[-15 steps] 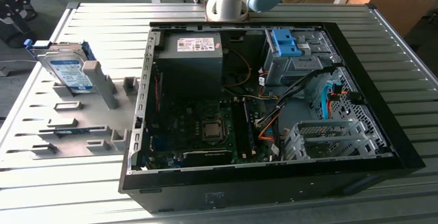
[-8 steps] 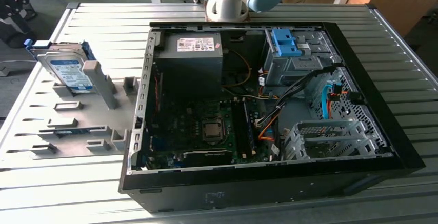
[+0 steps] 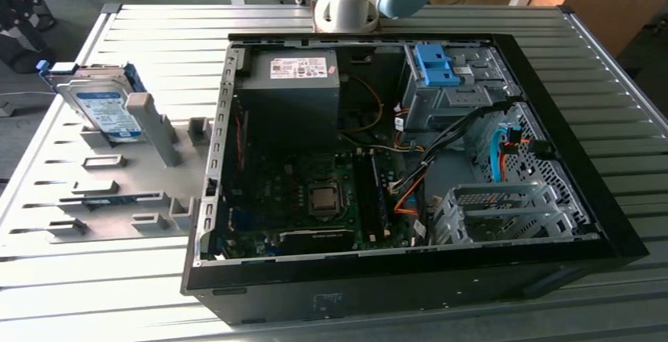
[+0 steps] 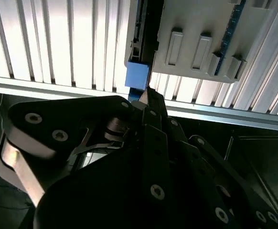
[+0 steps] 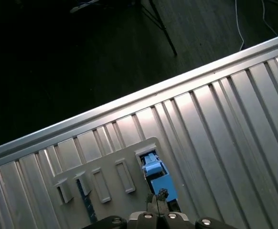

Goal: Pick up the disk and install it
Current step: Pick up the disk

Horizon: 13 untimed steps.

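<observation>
**Disk in its rack, not yet picked up**

Neither step of the task shows as done. The disk (image 3: 99,106) stands in a slot of the grey rack (image 3: 136,193) on the ribbed metal surface (image 3: 94,279). It is at the exterior view's left and well apart from the open computer case (image 3: 584,201). Inside the case, the metal drive bay with its fixed blue bracket (image 3: 433,64) holds no disk that I can make out. Both the pick-up and the fitting are left to do.

The arm (image 3: 350,1) rises from the far side of the case. In the first wrist view the tool (image 5: 158,195) hangs over the rack, its tips lined up close to the blue frame of the disk (image 5: 155,177) but not touching it. The tips look drawn together with nothing between them. The second wrist view shows the same, with the tool (image 4: 148,94) pointing at the blue end of the disk (image 4: 138,76).

The disk stands on edge and leans back a little. Its labelled flat face is turned toward the exterior camera and partly toward the case. From the wrist views it appears as a thin strip, its top edge running along the rack slot. Its long axis looks roughly upright, rising out of the slot, though the slanted view leaves this uncertain.
</observation>
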{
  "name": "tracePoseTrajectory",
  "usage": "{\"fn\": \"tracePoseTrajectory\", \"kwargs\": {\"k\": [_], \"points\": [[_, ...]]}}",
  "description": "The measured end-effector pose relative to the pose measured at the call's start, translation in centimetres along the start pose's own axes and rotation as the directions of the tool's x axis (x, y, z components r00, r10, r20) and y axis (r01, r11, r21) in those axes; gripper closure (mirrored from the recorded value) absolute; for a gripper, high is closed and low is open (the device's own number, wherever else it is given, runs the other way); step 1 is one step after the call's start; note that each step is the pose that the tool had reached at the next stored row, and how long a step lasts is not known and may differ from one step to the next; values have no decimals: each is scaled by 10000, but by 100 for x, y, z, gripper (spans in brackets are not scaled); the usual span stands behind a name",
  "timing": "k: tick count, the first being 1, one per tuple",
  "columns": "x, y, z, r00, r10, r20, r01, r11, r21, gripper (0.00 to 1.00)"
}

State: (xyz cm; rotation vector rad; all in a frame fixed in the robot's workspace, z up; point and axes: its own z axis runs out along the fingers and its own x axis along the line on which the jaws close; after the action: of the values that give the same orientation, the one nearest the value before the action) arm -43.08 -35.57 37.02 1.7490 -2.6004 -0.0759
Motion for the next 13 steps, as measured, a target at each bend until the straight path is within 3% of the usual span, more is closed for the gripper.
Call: {"fn": "tracePoseTrajectory", "kwargs": {"k": [3, 6, 12, 13], "points": [[0, 0, 2, 9985, -538, -24, 538, 9986, -12, 89], [0, 0, 5, 9940, -1090, -47, 1090, 9940, -25, 89], [0, -1, 20, 9770, -2129, -88, 2129, 9771, -44, 89], [0, -1, 25, 9758, -2185, -88, 2184, 9758, -36, 89]]}}
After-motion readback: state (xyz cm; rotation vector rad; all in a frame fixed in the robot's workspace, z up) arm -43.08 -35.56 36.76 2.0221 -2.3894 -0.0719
